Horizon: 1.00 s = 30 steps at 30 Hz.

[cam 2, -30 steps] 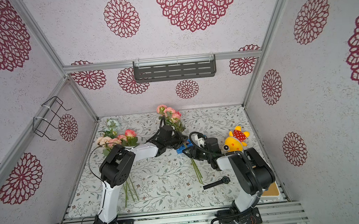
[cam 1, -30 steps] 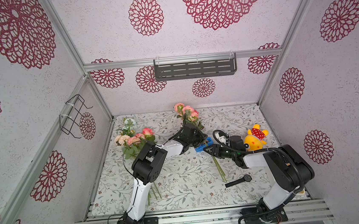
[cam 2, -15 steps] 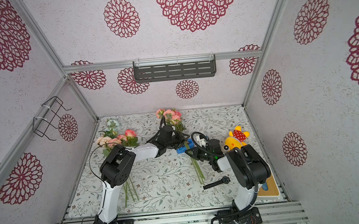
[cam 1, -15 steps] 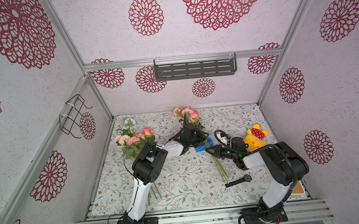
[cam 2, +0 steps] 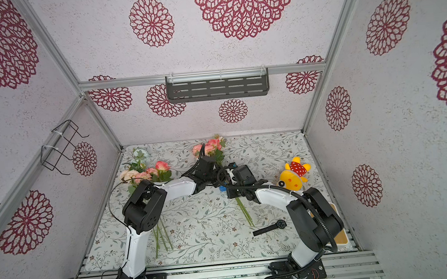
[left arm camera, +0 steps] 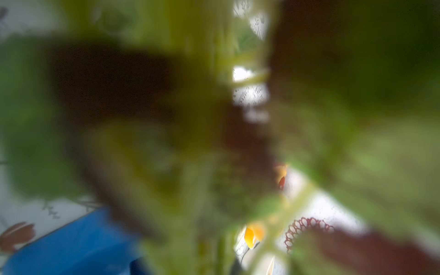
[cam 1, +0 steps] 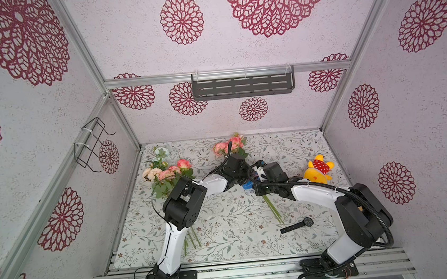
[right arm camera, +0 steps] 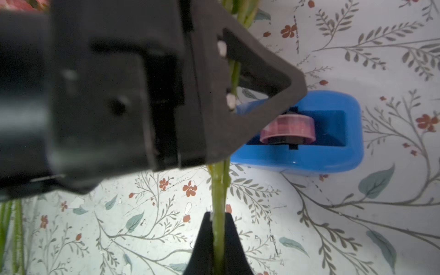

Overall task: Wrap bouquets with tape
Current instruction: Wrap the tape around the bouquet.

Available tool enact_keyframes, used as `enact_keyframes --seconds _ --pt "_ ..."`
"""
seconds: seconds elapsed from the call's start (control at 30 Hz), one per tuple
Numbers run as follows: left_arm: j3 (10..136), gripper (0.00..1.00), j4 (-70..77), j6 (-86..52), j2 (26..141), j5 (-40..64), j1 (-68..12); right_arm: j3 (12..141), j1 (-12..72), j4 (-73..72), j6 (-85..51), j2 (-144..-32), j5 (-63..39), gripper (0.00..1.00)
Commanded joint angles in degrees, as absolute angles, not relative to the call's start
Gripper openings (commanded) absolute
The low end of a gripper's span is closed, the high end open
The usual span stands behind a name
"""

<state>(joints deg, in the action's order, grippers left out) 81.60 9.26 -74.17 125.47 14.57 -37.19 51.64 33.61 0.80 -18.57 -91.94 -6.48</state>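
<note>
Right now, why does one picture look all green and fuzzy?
Left wrist view: leaves sit right against the lens, so everything smears green; only a blue tape dispenser corner and bits of the table cover, toy and wall show. Right wrist view: the bouquet stems and floral table cover are sharp. Both top views: clear, evenly lit.

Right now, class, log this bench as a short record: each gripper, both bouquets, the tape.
left gripper: shut on stems of middle bouquet, nearer the blooms
right gripper: shut on the same stems, nearer their free ends
other bouquet: lying ungripped, stems partly under the left arm
tape dispenser: blue, standing beside the held stems
</note>
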Motion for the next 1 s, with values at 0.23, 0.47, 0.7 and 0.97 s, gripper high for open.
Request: enact_keyframes --seconds 0.23,0.47,0.7,0.97 --pt "81.4 0.0 8.8 -71.5 121.9 13.8 -36.7 52.0 29.0 2.6 -19.3 -85.6 -12.5 0.48" --pt "81.8 0.0 8.2 -71.0 122.2 13.7 -36.6 51.7 21.0 1.1 -23.6 -86.5 -14.7 0.54" --pt "81.7 0.0 7.3 -70.5 121.8 13.5 -36.6 62.4 18.9 6.1 -21.5 -98.0 -15.1 0.46" --pt "82.5 0.0 6.3 -69.8 121.7 14.0 -36.8 67.8 18.8 11.9 -18.8 -104.7 -13.1 0.41"
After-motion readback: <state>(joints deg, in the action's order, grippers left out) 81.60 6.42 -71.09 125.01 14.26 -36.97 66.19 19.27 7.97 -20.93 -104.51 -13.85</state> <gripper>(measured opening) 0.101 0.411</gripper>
